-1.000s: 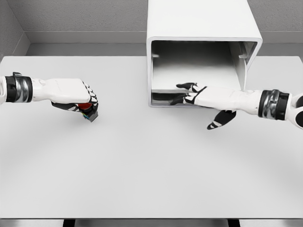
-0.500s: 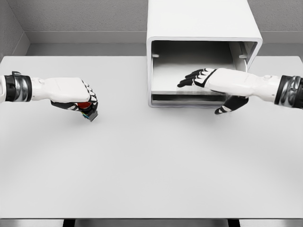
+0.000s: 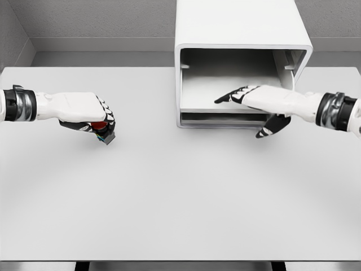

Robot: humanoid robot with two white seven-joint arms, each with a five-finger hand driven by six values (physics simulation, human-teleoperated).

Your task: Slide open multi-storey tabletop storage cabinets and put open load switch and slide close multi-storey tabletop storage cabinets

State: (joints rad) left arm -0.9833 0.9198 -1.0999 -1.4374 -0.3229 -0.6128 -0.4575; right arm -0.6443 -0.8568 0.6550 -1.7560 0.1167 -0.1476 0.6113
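The right hand (image 3: 248, 96) is stretched out flat with its fingers (image 3: 225, 98) spread, and it holds nothing. It reaches into the front of the white cabinet (image 3: 242, 34), just over the edge of the shelf (image 3: 225, 90) inside. The thumb hangs down below, in front of the cabinet's lower lip.

The step now looks like pulling the shelf out so there is room for the switch. To do it well, the fingers should press down on the front edge of the shelf and pull straight back toward the robot, slowly, so the shelf does not tip or jam. The cabinet should stay put on the table (image 3: 180, 197).

The cabinet is open at the front. The shelf looks bare, and I see nothing lying on it. Under it is a thin dark gap, too dark to tell what is in there.

The left hand (image 3: 93, 116) is far off on the other side of the table. Its fingers are curled tight around the switch (image 3: 103, 131), a small thing with a red top. The switch is not in the cabinet yet.
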